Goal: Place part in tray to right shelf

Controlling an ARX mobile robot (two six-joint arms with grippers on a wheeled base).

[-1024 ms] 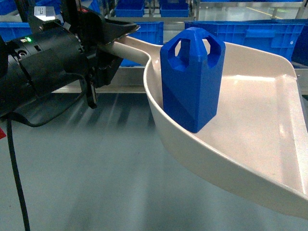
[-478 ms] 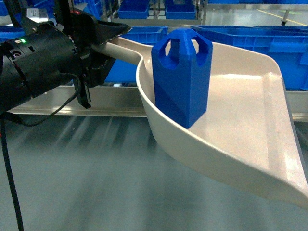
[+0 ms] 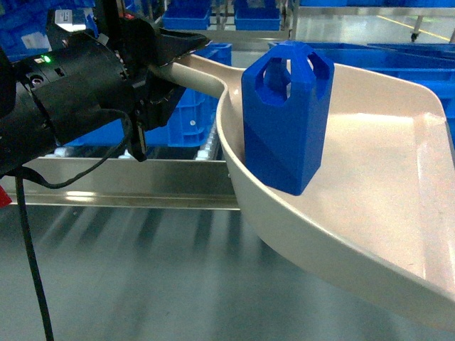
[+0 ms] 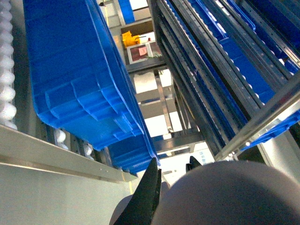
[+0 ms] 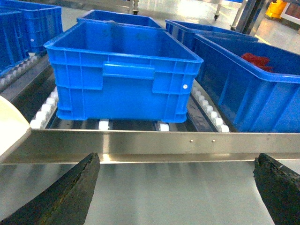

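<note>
The left gripper [image 3: 170,60] clamps the tray [image 3: 370,206] by its handle, held roughly level so the part [image 3: 286,117] stays upright inside before the shelf [image 3: 135,186]; the right gripper [image 5: 176,187] hangs open, empty.

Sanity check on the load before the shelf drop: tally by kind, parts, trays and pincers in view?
blue part: 1, standing in the tray
cream tray: 1
pincers: 2, left pincer shut on the tray's handle, right pincer open and holding nothing
Total: 4
</note>
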